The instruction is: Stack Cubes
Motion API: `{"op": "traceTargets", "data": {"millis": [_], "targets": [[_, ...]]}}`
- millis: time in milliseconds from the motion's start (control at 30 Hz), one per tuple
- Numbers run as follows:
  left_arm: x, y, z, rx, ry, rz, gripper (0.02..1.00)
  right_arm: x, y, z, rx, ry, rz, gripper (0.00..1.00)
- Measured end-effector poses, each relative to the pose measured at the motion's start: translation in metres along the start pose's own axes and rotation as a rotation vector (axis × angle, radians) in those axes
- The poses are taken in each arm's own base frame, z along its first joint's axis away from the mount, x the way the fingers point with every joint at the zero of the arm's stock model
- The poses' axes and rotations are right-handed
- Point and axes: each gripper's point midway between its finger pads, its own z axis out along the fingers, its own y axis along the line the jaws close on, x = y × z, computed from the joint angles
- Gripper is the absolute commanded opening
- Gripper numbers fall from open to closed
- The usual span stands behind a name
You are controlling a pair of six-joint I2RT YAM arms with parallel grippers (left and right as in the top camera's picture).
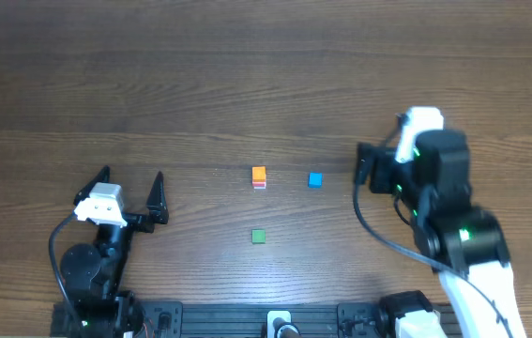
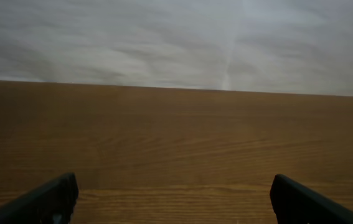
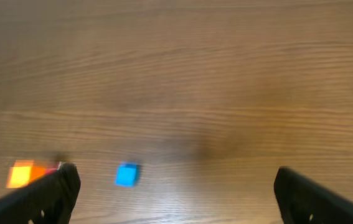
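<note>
Top view: a wooden tabletop (image 1: 247,75) carries four cubes near its middle, one of each colour. The orange cube (image 1: 259,174) is the most central. A sliver of the red cube (image 1: 260,186) shows touching it on the side towards the edge where the arms stand; whether the orange one sits on the red one or just beside it cannot be told. The blue cube (image 1: 315,179) lies near them, apart, towards the right edge. The green cube (image 1: 258,237) lies alone, closer to the arms' edge, about in line with the orange one.

A black rail (image 1: 209,314) runs along that edge between the two arm bases, and a black cable (image 1: 378,235) loops beside the right arm. Nothing stands between the cubes and either arm.

The left gripper (image 1: 132,175) is well apart from all the cubes, towards the left edge, its two fingers spread wide and holding nothing. Its wrist view looks across bare wood to a pale backdrop (image 2: 176,37).

The right gripper (image 3: 175,176) is towards the right edge, closest to the blue cube and not touching it. Its fingers are spread wide and hold nothing. In its wrist view the blue cube lies off to one side between the fingers, and the red cube is partly hidden by one finger (image 3: 45,196).
</note>
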Motion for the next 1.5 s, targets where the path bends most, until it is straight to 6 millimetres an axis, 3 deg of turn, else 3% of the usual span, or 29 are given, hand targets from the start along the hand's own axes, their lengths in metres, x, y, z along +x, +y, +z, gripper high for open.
{"op": "traceTargets", "data": {"millis": [267,500,633,800,1233,1500], "targets": [[0.000,0.000,0.000,0.000,-0.001,0.000,1.000,0.009,0.081,0.012,-0.116,0.211,-0.079,0.991],[0.000,0.000,0.000,0.000,-0.001,0.000,0.998,0.058,0.121,0.030,-0.096,0.395,-0.087,0.991],[0.000,0.000,0.000,0.000,-0.001,0.000,1.000,0.090,0.133,0.033,-0.060,0.506,-0.094,0.993],[0.000,0.000,0.000,0.000,-0.001,0.000,0.998,0.113,0.147,0.029,-0.035,0.566,-0.082,0.993],[0.000,0.000,0.000,0.000,-0.001,0.000,0.998,0.142,0.179,0.012,-0.026,0.594,0.004,0.991],[0.000,0.000,0.000,0.000,-0.001,0.000,0.998,0.163,0.185,0.020,0.033,0.641,0.021,0.993]]}}
